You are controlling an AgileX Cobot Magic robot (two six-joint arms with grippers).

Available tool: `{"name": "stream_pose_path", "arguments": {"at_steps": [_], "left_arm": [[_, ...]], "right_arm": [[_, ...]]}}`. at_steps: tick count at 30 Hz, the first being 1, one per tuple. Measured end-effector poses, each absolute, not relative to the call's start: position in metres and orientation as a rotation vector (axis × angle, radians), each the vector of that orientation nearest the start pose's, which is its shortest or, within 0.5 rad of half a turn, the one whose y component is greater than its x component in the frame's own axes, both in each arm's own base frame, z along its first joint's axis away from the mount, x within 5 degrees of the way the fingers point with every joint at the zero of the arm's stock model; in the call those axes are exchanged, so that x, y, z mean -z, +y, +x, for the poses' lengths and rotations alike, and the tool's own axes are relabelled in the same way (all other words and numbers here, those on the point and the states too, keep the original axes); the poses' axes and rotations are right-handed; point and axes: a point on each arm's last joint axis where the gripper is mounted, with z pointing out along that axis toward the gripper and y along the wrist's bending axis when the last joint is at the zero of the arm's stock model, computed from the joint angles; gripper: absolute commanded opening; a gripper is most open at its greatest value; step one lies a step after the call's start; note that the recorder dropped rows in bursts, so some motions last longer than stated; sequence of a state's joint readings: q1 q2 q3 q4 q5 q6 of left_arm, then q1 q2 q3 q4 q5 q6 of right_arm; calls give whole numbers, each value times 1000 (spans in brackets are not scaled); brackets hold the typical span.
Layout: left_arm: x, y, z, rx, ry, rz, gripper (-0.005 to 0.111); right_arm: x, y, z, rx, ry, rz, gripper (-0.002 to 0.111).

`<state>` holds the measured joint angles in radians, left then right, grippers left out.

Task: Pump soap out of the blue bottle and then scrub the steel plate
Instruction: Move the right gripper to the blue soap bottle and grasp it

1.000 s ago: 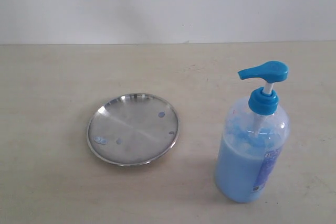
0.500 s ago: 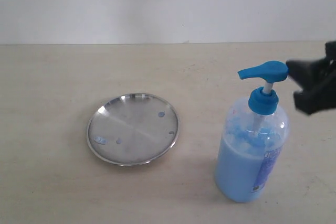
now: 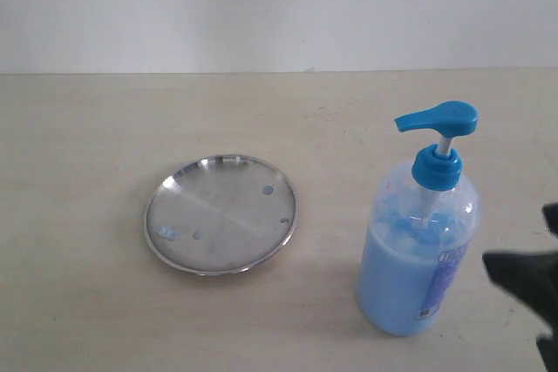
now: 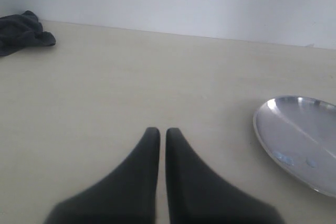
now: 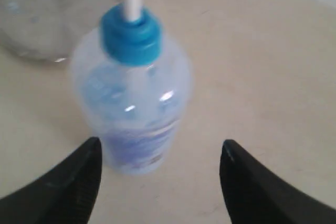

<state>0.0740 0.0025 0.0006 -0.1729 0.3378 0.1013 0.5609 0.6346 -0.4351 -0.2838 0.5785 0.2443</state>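
Observation:
The blue bottle [image 3: 418, 254] stands upright at the right of the table, half full of light blue soap [image 3: 397, 289], its bright blue pump head [image 3: 438, 119] raised. The steel plate [image 3: 220, 213] lies left of it, dotted with small blue spots. My right gripper [image 3: 536, 294] shows at the right edge, low beside the bottle. In the right wrist view it [image 5: 160, 148] is open, the bottle [image 5: 134, 98] ahead of the fingers and apart from them. My left gripper [image 4: 158, 132] is shut and empty over bare table; the plate [image 4: 302, 142] lies to one side of it.
A dark crumpled cloth [image 4: 23, 32] lies at the far edge of the table near the white wall in the left wrist view. The tabletop [image 3: 87, 128] is pale beige, with a white wall behind it.
The right gripper came in at the level of the pump head half a second ago and has since dropped low beside the bottle's body. Bottle and plate have not moved.

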Motion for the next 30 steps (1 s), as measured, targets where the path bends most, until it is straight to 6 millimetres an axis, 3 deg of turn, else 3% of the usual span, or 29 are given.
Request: {"name": "stream_pose_path", "arguments": {"at_steps": [3,7,17,30], "left_arm": [[-183,-1,54,43,1818,-83,4],[-183,-1,54,43,1818,-83,4],[-183,-1,54,43,1818,-83,4],[-183,-1,54,43,1818,-83,4]], "right_arm": [[-254,59,93,-221,2216,-733,59],[-250,60,98,-124,2193,-844,60],[-226,72,131,-51,2387,-613,89],[-192,101,160,-140,2431,-626,91]]}}
